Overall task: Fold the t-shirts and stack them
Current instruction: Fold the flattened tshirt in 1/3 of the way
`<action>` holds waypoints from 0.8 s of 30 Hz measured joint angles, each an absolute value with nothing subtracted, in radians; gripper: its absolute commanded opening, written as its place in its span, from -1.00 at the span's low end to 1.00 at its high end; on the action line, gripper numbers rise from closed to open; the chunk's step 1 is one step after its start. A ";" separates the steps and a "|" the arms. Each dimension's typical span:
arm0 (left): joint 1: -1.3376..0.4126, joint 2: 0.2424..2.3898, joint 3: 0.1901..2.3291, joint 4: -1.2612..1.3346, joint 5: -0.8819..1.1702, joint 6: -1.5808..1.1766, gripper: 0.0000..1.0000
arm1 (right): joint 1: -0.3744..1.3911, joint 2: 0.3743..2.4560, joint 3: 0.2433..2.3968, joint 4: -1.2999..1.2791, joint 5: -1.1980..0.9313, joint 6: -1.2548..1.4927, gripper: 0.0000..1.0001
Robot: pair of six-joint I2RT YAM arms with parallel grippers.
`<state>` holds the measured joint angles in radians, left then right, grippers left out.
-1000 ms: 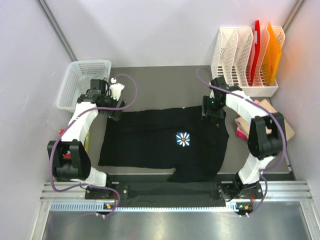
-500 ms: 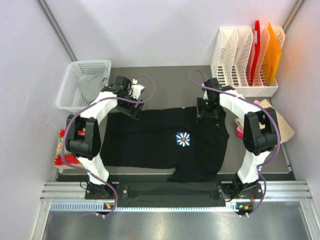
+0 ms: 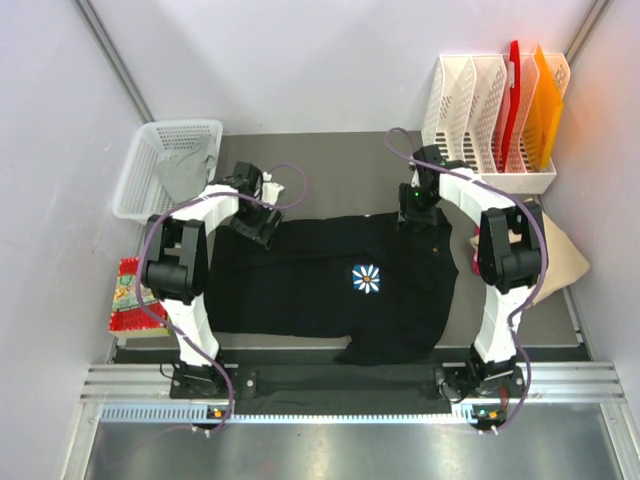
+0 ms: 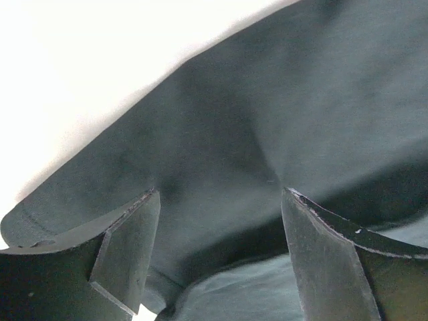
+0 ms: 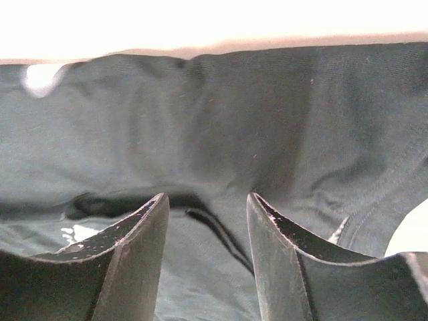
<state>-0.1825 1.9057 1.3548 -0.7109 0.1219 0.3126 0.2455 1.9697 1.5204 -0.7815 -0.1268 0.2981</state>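
A large black t-shirt [image 3: 300,285] lies spread flat mid-table, its daisy print [image 3: 367,278] facing up. My left gripper [image 3: 258,222] is at the shirt's far left corner. In the left wrist view it [image 4: 221,200] is open, its fingers straddling a fold of the black cloth [image 4: 301,100]. My right gripper [image 3: 415,208] is at the shirt's far right edge. It [image 5: 207,200] too is open, with a wrinkle of the black cloth [image 5: 200,120] between its fingers. A grey t-shirt [image 3: 185,172] lies in the basket. A tan t-shirt [image 3: 565,255] lies at the right.
A white mesh basket [image 3: 150,150] stands at the back left. A red patterned packet [image 3: 135,297] lies by the table's left edge. White file racks [image 3: 480,120] holding red and orange folders stand at the back right. Walls close in on both sides.
My left arm swung from beside the basket to the shirt's far left corner, its jaws narrowing a little. My right gripper shifted slightly toward the shirt's far edge.
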 measured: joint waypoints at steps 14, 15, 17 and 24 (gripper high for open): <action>-0.028 2.075 1.556 -0.781 0.086 0.349 0.56 | 0.126 2.008 1.486 -0.768 -0.151 0.301 -0.03; -0.025 2.089 1.577 -0.791 0.085 0.348 0.56 | 0.117 2.008 1.486 -0.768 -0.151 0.303 -0.03; -0.022 2.119 1.630 -0.812 0.084 0.347 0.55 | 0.106 2.008 1.486 -0.768 -0.151 0.307 -0.04; -0.076 2.171 1.785 -0.822 0.067 0.314 0.58 | 0.101 2.039 1.534 -0.777 -0.151 0.307 -0.05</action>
<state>-0.0757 2.1708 1.7851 -0.8215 0.0673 0.3138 0.1005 2.0392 1.5337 -0.7773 -0.1509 0.3069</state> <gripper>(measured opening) 0.778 0.476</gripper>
